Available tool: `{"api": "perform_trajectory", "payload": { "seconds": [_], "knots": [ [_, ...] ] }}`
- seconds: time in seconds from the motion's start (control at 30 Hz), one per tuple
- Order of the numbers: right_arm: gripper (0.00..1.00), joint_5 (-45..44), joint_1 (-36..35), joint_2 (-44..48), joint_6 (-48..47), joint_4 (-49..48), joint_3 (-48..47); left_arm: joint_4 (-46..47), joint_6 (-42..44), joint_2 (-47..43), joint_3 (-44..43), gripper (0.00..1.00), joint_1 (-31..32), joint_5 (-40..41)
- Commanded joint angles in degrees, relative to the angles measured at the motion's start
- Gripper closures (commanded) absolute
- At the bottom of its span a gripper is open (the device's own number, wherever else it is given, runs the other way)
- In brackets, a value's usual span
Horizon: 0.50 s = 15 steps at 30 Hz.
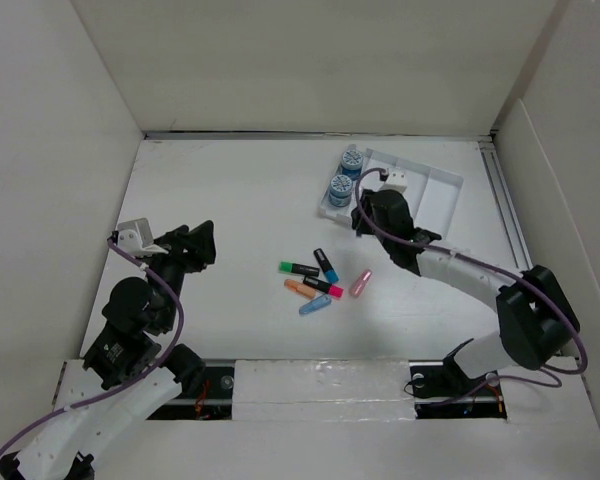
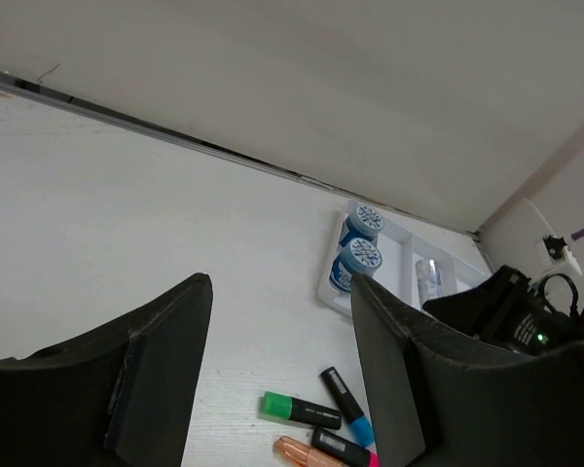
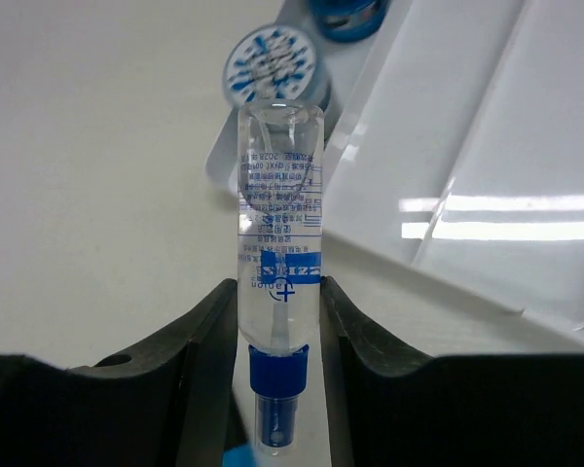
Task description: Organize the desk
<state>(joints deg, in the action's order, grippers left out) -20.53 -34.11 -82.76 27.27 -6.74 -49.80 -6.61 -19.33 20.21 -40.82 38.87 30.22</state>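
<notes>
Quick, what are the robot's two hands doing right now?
Left gripper: open, holding nothing.
Right gripper: closed on a small clear bottle with a blue cap.

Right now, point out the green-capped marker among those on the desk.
The top view's leftmost marker, black-bodied with a green end; the others show blue, pink or orange.

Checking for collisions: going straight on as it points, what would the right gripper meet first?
Probably the nearer blue-patterned round tub in the white tray; the clear bottle held in the right gripper would touch it first. Depth is unclear.
</notes>
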Motion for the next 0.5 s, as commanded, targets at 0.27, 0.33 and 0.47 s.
{"api": "perform_trajectory", "payload": {
  "seconds": [0.27,0.33,0.47],
  "knots": [
    [0.82,3.5,12.1,-18.1,2.3,-3.9,-17.3,2.4,0.6,-2.2,0.4,0.44,-0.2,-0.6],
    [0.78,2.5,12.8,-19.6,2.8,-3.2,-18.7,2.0,0.6,-2.4,0.3,0.45,-0.2,-0.9],
    [0.45,4.4,14.3,-21.1,4.4,-3.4,-19.6,2.3,0.7,-2.5,0.5,0.44,-0.2,-0.9]
  ]
}}
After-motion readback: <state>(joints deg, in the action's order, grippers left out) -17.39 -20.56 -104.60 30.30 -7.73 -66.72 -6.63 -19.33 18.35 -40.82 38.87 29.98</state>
